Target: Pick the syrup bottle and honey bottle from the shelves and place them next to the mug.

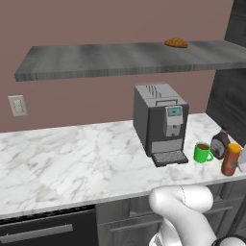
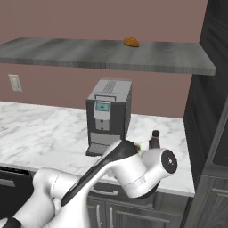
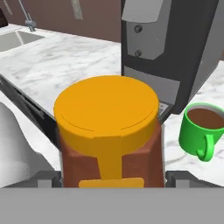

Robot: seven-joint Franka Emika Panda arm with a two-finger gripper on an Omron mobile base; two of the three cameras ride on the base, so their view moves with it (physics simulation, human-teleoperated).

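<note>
Shelf (image 1: 120, 58): matt grey wood grain. Counter (image 1: 72, 158): glossy white marble. Mug (image 3: 202, 130): smooth green. Honey bottle (image 3: 107, 127), lower centre: smooth plastic look, orange cap.
</note>
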